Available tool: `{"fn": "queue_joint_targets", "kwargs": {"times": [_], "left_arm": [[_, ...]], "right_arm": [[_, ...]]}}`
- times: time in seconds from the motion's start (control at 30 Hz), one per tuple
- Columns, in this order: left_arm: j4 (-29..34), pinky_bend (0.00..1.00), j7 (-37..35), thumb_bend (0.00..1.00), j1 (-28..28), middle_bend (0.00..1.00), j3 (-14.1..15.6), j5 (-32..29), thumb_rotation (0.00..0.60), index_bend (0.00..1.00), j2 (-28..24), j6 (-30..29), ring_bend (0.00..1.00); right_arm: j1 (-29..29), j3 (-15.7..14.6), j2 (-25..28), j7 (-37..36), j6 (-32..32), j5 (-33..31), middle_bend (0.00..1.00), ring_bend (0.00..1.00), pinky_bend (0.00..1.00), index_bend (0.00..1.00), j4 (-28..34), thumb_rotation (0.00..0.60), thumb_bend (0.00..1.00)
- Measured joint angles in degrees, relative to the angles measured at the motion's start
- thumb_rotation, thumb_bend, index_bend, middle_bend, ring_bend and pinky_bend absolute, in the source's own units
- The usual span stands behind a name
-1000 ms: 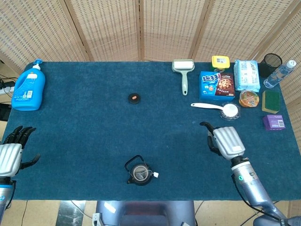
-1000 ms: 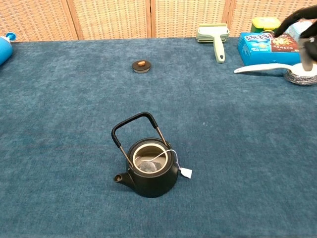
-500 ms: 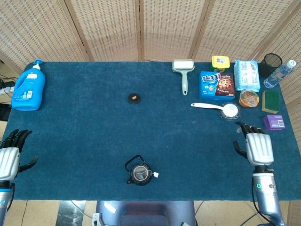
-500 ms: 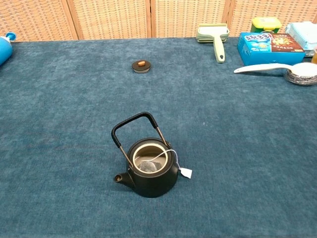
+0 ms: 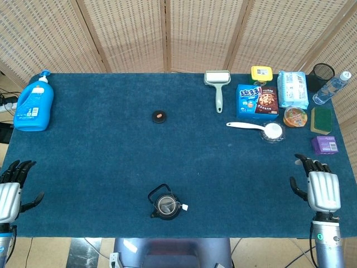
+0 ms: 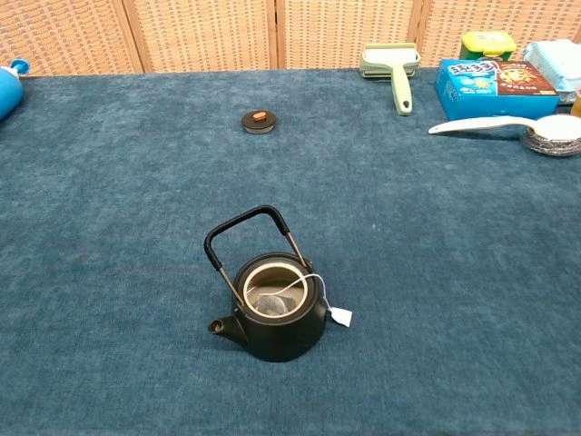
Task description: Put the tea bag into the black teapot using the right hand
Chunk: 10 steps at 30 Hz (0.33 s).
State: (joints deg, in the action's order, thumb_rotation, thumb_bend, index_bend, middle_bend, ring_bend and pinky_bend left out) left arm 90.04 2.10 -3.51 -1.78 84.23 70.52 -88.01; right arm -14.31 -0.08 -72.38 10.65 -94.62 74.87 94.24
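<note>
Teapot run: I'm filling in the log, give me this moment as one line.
tea bag: inside teapot, tag hanging outside | lid: off, on table | right hand: open, at right edge | left hand: open, at left edge

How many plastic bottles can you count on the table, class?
2. A blue detergent bottle stands at the far left edge, and a clear water bottle lies at the far right corner. Others may be hidden outside the views.

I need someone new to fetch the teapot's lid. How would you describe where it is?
On the blue table, look past the black teapot toward the wicker screen. The lid lies alone in open cloth, left of the lint roller: a small dark round disc with an orange-brown knob.
</note>
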Motion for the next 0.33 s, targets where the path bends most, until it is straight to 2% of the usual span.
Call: {"fn": "queue_joint_targets", "kwargs": {"times": [0.33], "left_arm": [[2.51, 0.15, 1.63, 0.28, 0.74, 0.14, 0.01, -0.25, 0.6, 0.13, -1.38, -0.13, 0.06]], "right_arm": [[1.72, 2.03, -0.06, -2.53, 3.13, 0.64, 0.38, 0.36, 0.35, 0.25, -0.95, 0.6, 0.43]]}}
